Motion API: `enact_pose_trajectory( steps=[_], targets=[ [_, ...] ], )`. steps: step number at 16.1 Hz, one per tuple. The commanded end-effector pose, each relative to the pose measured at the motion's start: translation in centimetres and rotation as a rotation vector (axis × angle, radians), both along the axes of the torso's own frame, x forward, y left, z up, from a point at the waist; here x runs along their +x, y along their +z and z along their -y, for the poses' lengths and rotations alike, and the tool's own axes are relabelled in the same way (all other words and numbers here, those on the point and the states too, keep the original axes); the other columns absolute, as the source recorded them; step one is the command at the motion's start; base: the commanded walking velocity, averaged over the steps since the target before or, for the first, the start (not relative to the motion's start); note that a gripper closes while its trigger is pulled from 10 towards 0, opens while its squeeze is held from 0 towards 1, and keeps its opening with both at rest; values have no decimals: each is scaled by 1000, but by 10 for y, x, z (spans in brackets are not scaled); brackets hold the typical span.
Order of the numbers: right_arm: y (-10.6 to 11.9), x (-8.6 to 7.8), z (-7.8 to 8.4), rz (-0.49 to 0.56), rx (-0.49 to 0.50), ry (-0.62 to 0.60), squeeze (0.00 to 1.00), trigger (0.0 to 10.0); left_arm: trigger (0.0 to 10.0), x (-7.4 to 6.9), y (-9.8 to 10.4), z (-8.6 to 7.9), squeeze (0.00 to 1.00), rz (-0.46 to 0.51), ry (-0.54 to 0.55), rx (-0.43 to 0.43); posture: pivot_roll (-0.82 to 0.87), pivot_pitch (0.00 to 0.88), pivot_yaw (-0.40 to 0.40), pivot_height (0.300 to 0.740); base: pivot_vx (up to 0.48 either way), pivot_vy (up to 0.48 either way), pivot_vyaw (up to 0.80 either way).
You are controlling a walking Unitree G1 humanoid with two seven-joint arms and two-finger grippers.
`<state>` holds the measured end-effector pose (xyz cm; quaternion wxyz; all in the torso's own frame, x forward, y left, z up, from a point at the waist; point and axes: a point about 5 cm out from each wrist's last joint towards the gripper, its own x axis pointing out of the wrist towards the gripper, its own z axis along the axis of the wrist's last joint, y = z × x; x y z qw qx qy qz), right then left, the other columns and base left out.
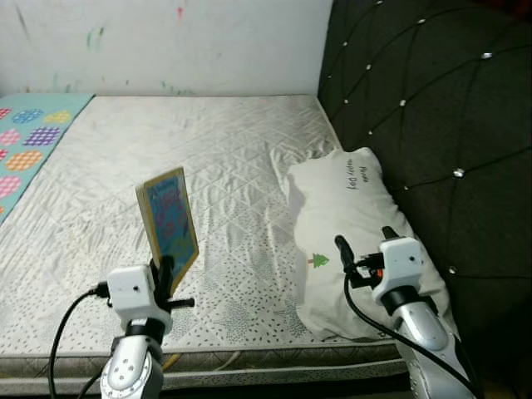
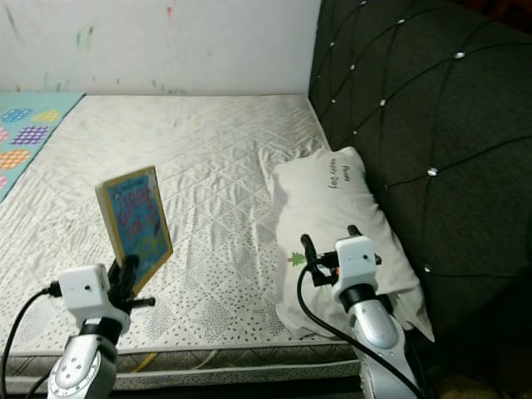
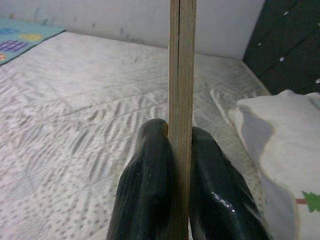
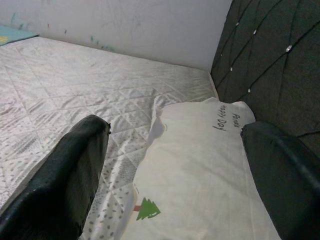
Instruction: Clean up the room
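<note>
A thin board book point(image 1: 169, 220) with a colourful cover and tan edges stands upright above the mattress's near edge. My left gripper point(image 1: 165, 274) is shut on its lower edge; in the left wrist view the two black fingers point(image 3: 150, 185) pinch the book's edge point(image 3: 181, 75). My right gripper point(image 1: 364, 249) is open above the near end of a white pillow point(image 1: 349, 216) with a small green tree print point(image 4: 148, 208). The pillow lies along the dark headboard, and the right fingers point(image 4: 75, 170) stand wide apart above it.
The quilted white mattress point(image 1: 191, 150) runs back to a white wall point(image 1: 166, 41). A dark tufted headboard point(image 1: 432, 116) bounds the right side. A turquoise mat with coloured patches point(image 1: 25, 141) lies at the far left. A cable point(image 1: 66, 324) hangs by my left arm.
</note>
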<state>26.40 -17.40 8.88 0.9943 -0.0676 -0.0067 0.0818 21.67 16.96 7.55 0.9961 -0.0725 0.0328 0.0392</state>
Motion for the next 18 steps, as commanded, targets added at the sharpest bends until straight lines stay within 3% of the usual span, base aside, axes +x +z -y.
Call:
enact_pose_trajectory(
  steps=[1,6,11,18],
  targets=[
    [6,0,5,14,13,-26,0,10000,10000,2,15,-2,0,59,9,8,-114,21,9,740,0,0,0],
    [14,-1,15,-19,79,-87,0,10000,10000,2,26,-16,0,58,17,-7,-132,131,24,740,0,0,0],
    [9,-12,18,-62,88,-106,0,10000,10000,-5,25,-22,0,20,35,10,-131,160,27,740,0,0,0],
    [16,-2,16,-44,87,-120,0,10000,10000,1,32,-28,0,35,40,36,-115,153,19,740,0,0,0]
  ],
)
